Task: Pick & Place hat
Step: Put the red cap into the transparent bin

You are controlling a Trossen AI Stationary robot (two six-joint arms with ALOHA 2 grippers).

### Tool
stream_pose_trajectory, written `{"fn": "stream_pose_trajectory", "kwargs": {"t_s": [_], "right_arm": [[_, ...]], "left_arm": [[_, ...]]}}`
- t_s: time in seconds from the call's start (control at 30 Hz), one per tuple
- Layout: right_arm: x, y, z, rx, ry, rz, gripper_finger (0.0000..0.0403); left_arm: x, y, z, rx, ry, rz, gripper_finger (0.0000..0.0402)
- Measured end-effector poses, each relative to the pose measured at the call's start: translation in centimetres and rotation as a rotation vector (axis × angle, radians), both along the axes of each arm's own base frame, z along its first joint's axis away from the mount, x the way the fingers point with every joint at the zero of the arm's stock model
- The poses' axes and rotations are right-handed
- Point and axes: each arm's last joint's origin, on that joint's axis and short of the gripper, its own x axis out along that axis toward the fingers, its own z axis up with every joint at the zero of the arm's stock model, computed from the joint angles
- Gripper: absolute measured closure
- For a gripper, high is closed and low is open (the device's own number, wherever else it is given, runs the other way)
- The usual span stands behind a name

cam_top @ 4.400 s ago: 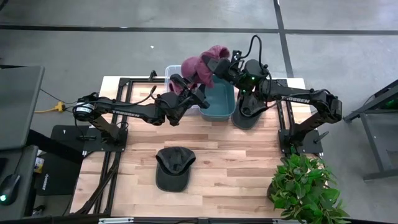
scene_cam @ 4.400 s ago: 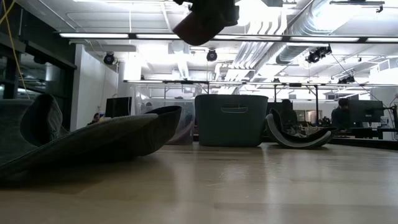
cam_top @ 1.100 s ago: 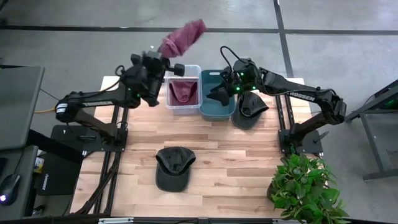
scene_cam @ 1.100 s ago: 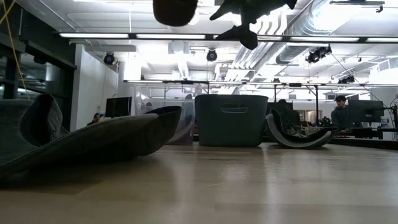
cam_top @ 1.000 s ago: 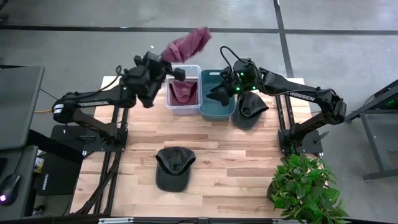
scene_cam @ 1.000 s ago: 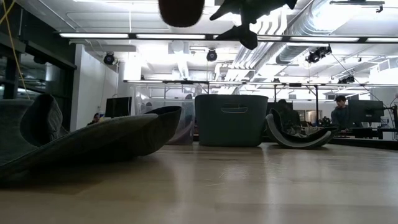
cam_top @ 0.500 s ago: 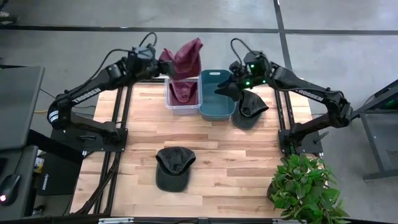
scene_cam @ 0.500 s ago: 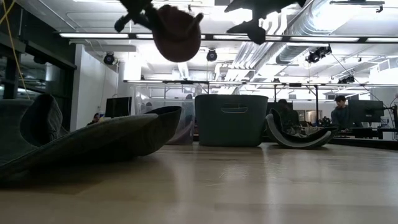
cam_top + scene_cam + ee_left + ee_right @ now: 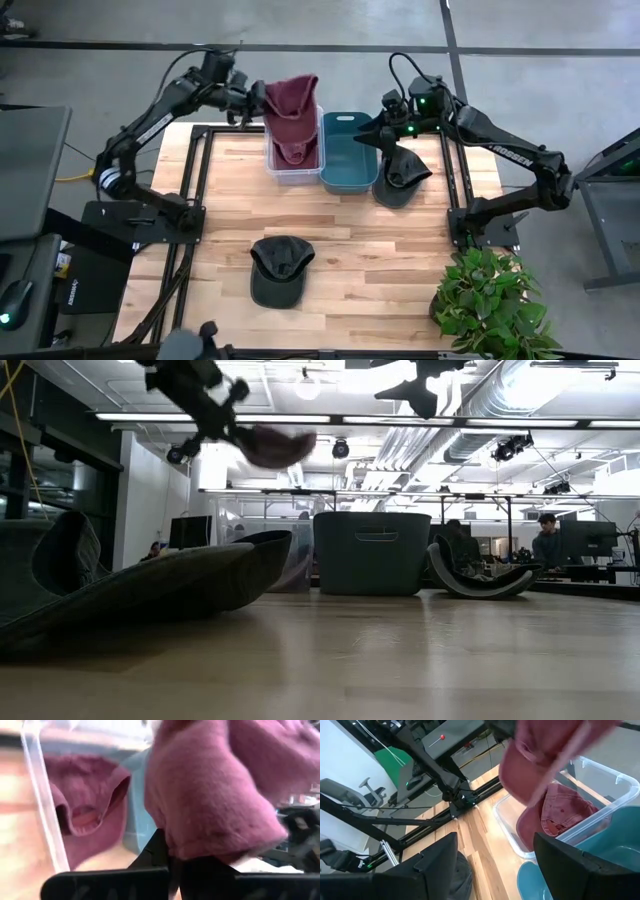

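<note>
Over the far edge of the wooden surface [image 9: 340, 230], we saw the left gripper [image 9: 252, 100] held in the air with its fingers clamped on a maroon hat [image 9: 290, 105]. The hat hung above the clear bin [image 9: 271, 160], and a second maroon hat [image 9: 293, 152] already lay inside that bin. In the left wrist view the held maroon hat [image 9: 215, 795] filled the upper right of the frame, pinched at its lower edge, with the clear bin [image 9: 42, 815] wall and the second maroon hat [image 9: 90, 820] beyond it. In the low view the left gripper [image 9: 215, 420] and the maroon hat [image 9: 275, 445] hung high above the surface.

The right gripper [image 9: 385, 125] hovered over the far right rim of the teal bin [image 9: 350, 165], its fingers spread apart and holding nothing; the right wrist view showed the two dark fingers [image 9: 440, 865] set wide, with the clear bin [image 9: 600, 777] and the maroon hat [image 9: 540, 755] ahead of them.

A dark cap [image 9: 400, 172] lay on the surface just right of the teal bin, partly under the right arm. Another dark cap [image 9: 280, 270] sat alone nearer the front, well apart from the bins. A potted plant [image 9: 490, 300] stood at the front right corner.
</note>
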Motion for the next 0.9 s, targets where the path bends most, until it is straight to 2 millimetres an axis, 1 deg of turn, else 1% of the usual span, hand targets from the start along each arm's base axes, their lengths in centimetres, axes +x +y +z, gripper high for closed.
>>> {"fn": "stream_pose_trajectory", "kwargs": {"t_s": [0.07, 0.2, 0.27, 0.37, 0.6, 0.8, 0.9], "right_arm": [[0.0, 0.0, 0.0, 0.001, 0.0, 0.0, 0.0148], [0.0, 0.0, 0.0, 0.014, -0.001, -0.005, 0.0148], [0.0, 0.0, 0.0, 0.015, -0.001, -0.006, 0.0148], [0.0, 0.0, 0.0, 0.017, -0.001, -0.006, 0.0148], [0.0, 0.0, 0.0, 0.022, 0.003, -0.018, 0.0148], [0.0, -0.1, 0.0, 0.013, 0.007, -0.035, 0.0148], [0.0, -0.1, 0.0, 0.005, 0.009, -0.046, 0.0148]], "left_arm": [[0.5, 1.0, -1.1, -0.057, -0.002, -0.023, 0.0401], [1.5, 2.2, -3.1, -0.137, 0.015, -0.061, 0.0401], [2.1, 2.7, -4.1, -0.176, 0.02, -0.083, 0.0401], [2.4, 3.1, -5.1, -0.203, 0.055, -0.077, 0.0401], [2.2, 3.2, -5.7, -0.189, 0.137, -0.04, 0.0401], [1.9, 2.7, -6.1, -0.211, 0.2, -0.061, 0.0401], [2.2, 2.3, -6.3, -0.198, 0.24, -0.064, 0.0401]]}}
